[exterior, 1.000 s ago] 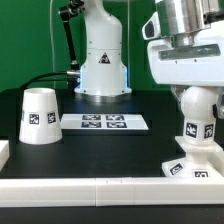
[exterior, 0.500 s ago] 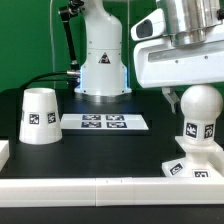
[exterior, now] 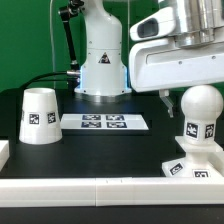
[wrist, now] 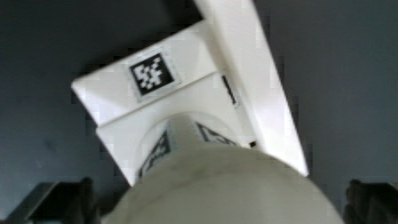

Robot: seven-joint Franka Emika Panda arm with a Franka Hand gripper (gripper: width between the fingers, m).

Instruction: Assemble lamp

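Note:
The lamp's rounded bulb stands upright on the flat square base at the exterior view's right. The cone shade stands apart at the left, wide end down. My gripper is open just above the bulb's top, one grey finger showing beside it, touching nothing. In the wrist view the bulb fills the space between my spread fingers, with the tagged base under it.
The marker board lies on the dark table between shade and bulb. The arm's white pedestal stands behind it. A white raised border runs along the table's front edge, close to the base.
My gripper has not risen: a second ago it was already just above the bulb's top. Bulb, base and shade have not moved.

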